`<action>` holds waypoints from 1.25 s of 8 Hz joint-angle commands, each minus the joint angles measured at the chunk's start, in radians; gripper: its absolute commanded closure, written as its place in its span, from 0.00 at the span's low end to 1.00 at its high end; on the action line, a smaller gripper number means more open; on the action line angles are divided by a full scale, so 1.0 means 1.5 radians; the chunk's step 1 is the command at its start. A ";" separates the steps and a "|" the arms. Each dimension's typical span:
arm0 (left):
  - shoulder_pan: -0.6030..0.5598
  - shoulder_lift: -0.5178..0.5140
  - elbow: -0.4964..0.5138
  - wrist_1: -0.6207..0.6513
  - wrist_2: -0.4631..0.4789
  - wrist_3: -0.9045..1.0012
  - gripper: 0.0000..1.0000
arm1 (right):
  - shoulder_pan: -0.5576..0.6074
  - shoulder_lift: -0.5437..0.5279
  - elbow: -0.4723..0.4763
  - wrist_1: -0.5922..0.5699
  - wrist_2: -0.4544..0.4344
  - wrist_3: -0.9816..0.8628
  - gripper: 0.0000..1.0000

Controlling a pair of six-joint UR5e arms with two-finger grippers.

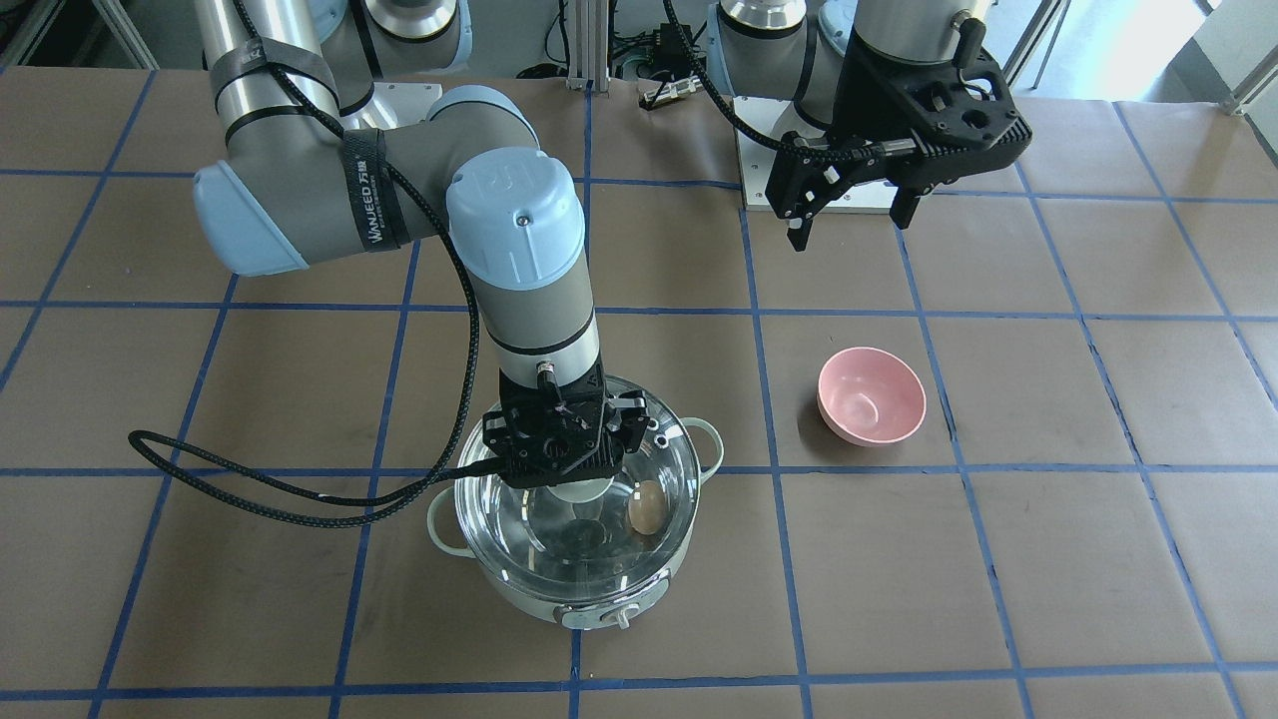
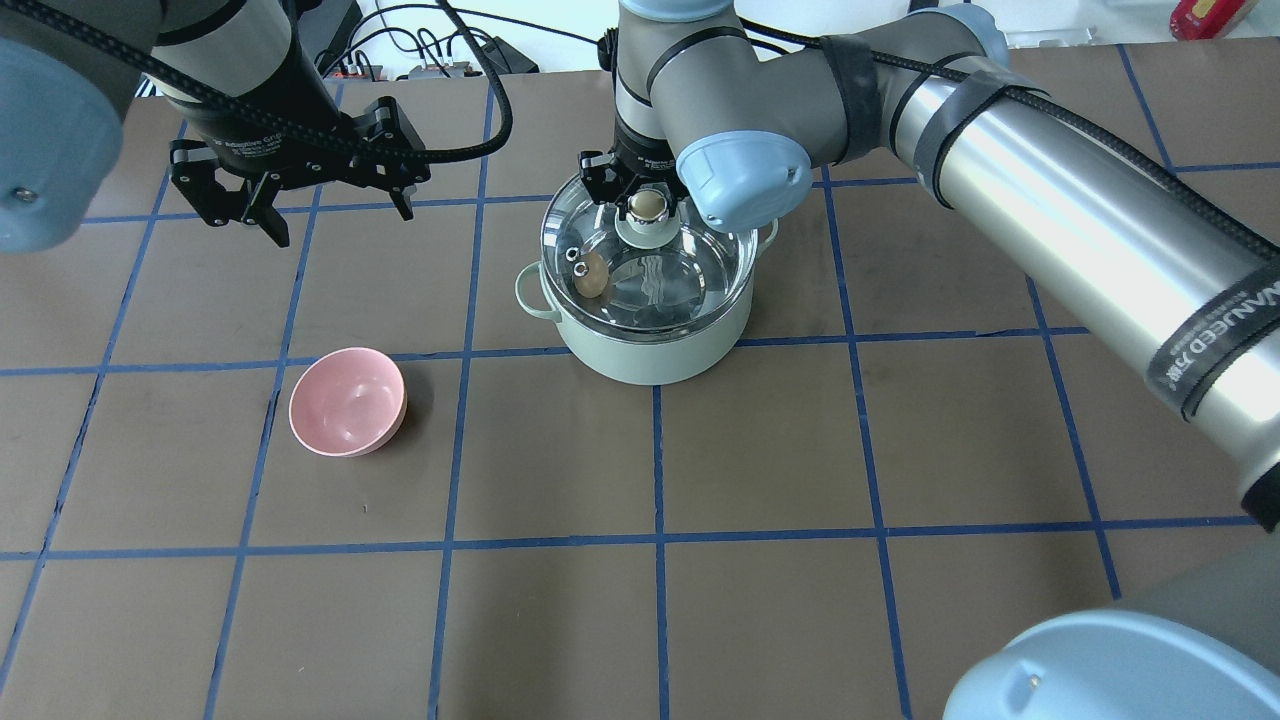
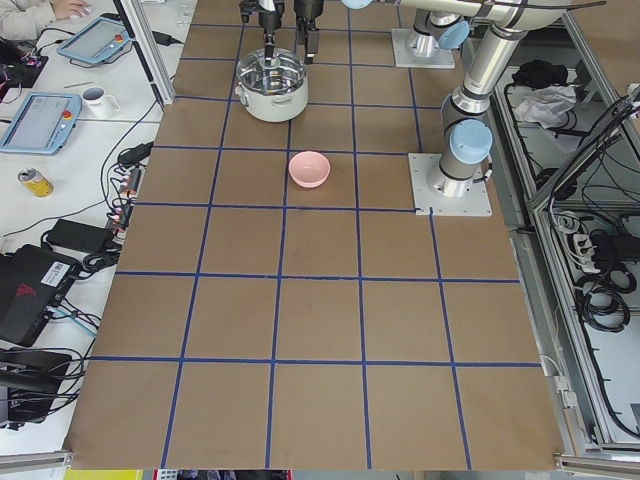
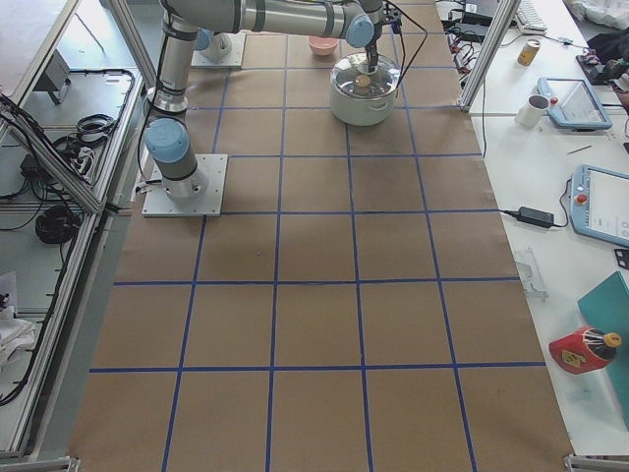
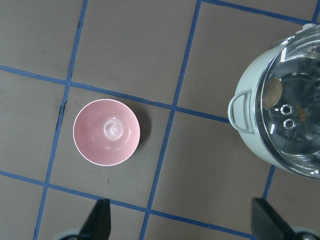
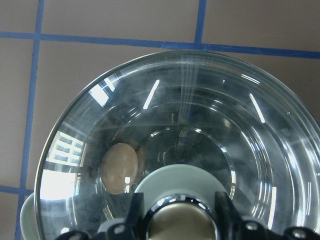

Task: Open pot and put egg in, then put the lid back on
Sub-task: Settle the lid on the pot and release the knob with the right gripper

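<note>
Sitting inside the pot (image 2: 650, 355), the egg (image 2: 590, 275) shows through the glass lid (image 2: 700, 285), which rests on the rim. My right arm's jaws closely flank the lid's beige knob (image 2: 648, 205); I cannot tell whether they pinch it. The pot stands on a brown counter (image 2: 860, 440) gridded with blue tape (image 2: 657, 470). A pink bowl (image 2: 347, 402) sits upright, well apart from the pot, on the robot's left side. My left arm's jaws hang released above the counter on the bowl's side. Past the counter's edge, a white bench (image 3: 60, 210) carries two tablets (image 3: 35, 118), a mug (image 3: 96, 98) and a can (image 3: 34, 181), with cables (image 3: 75, 240) nearby.
</note>
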 commanded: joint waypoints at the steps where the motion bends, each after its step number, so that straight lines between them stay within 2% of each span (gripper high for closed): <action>1: 0.000 0.000 0.000 0.000 0.000 0.000 0.00 | 0.000 0.001 0.002 0.000 0.001 -0.001 1.00; 10: 0.001 -0.004 0.000 0.004 0.000 0.000 0.00 | 0.000 -0.001 0.003 0.012 0.010 0.005 1.00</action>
